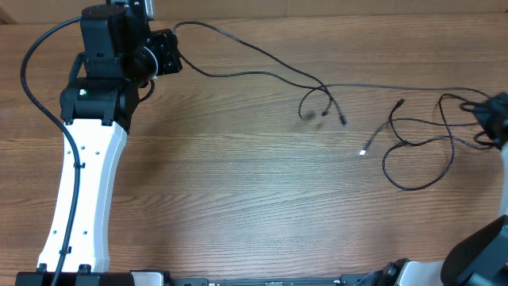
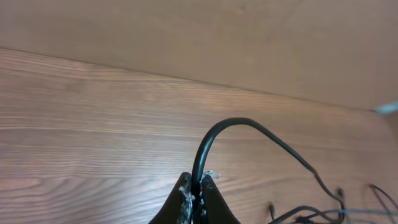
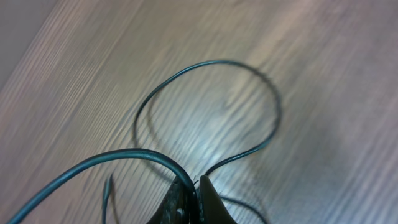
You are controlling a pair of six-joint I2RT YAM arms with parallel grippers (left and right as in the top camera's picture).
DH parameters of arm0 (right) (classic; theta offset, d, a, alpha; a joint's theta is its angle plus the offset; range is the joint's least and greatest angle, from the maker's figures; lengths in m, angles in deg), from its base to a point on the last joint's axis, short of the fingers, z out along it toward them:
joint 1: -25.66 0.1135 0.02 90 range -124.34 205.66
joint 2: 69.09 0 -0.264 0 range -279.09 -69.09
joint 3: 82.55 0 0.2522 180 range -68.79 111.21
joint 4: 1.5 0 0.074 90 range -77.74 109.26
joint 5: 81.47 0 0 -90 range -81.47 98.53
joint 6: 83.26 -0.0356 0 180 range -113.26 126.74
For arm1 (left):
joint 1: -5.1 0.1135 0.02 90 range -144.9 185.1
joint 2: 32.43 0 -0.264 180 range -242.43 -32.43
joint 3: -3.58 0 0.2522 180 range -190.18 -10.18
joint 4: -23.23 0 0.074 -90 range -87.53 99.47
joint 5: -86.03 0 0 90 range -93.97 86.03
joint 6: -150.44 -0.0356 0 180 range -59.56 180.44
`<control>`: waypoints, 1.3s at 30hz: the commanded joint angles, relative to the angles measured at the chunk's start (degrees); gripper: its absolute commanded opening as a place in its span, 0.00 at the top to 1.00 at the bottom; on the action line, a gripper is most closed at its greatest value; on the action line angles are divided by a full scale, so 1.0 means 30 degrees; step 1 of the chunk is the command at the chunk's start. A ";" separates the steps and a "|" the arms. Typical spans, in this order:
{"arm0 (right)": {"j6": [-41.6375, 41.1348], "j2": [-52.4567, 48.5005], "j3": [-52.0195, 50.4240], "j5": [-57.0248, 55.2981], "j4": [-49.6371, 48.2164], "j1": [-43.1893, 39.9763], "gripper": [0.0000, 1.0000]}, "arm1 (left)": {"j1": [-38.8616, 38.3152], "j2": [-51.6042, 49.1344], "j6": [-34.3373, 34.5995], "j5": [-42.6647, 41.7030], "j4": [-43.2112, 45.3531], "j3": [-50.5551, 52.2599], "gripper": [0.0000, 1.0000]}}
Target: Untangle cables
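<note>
Two finger pairs, cropped at frame bottom: left fingers and right fingers each pinch the cables, strand between tips.

2 arms, 2 hands, 1 table, at least 2 black cables

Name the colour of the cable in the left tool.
Black; the cable shows best in the left wrist view.

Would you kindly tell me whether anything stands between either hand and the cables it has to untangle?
Nothing visible does. The left hand is shut on one of the cables and the right hand on another; only the wooden table and the cables' own tangle lie between them.
</note>
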 commanded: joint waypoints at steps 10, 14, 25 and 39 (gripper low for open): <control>-0.4335 0.0015 -0.0015 -0.0044 0.0306 -0.3468 0.96 | 0.0146 0.0138 -0.0240 0.3934 -0.0015 -0.0219 0.96; -0.5486 0.0015 -0.0015 -0.0036 0.0444 -0.4495 0.96 | 0.0146 0.0138 0.0138 0.4510 -0.0022 -0.0219 0.96; -0.5763 0.0015 -0.0015 0.0000 -0.0663 -0.6127 0.96 | 0.0138 0.0138 0.1151 0.2761 0.0146 -0.0219 0.96; 0.1865 0.0015 -0.0015 1.4418 -0.6149 -0.3570 0.70 | -0.1683 0.0131 -0.2164 -0.8153 -0.0379 -0.0219 0.96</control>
